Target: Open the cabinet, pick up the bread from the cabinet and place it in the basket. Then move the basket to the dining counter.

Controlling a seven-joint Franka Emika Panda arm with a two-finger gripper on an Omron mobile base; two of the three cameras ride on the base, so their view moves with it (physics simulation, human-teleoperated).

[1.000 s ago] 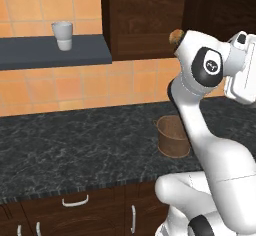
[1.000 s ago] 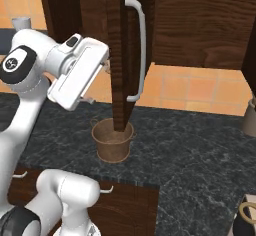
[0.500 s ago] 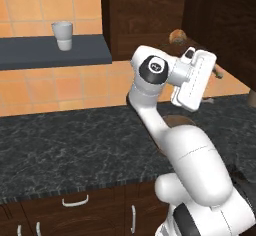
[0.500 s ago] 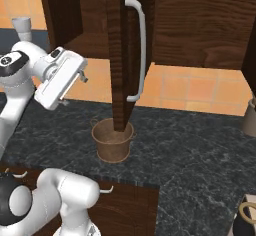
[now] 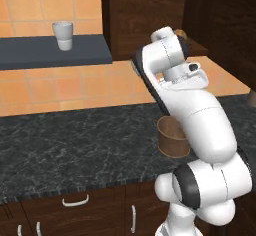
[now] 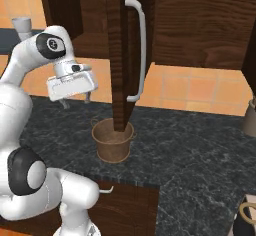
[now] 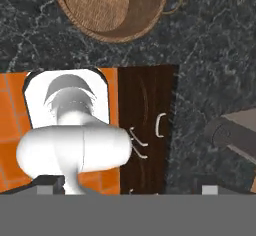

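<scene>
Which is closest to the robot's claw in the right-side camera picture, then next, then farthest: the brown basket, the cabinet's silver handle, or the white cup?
From the gripper:
1. Basket, just below and to its right on the black counter.
2. Cabinet handle, up to its right on the open door.
3. White cup, far upper left on the shelf.

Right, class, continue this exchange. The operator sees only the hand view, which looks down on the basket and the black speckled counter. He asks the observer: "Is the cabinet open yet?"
Observer: Yes. In the right base view the cabinet door stands swung out, edge-on, and its lower end appears just above the basket.
Operator: Where is my gripper relative to that door?
Observer: The gripper hangs on the side of the door away from the handle, jaws pointing down, higher than the basket's rim.
Operator: Any bread?
Observer: The left base view shows a small brownish thing on the cabinet shelf, half hidden by the arm. I cannot tell whether it is the bread.
</scene>
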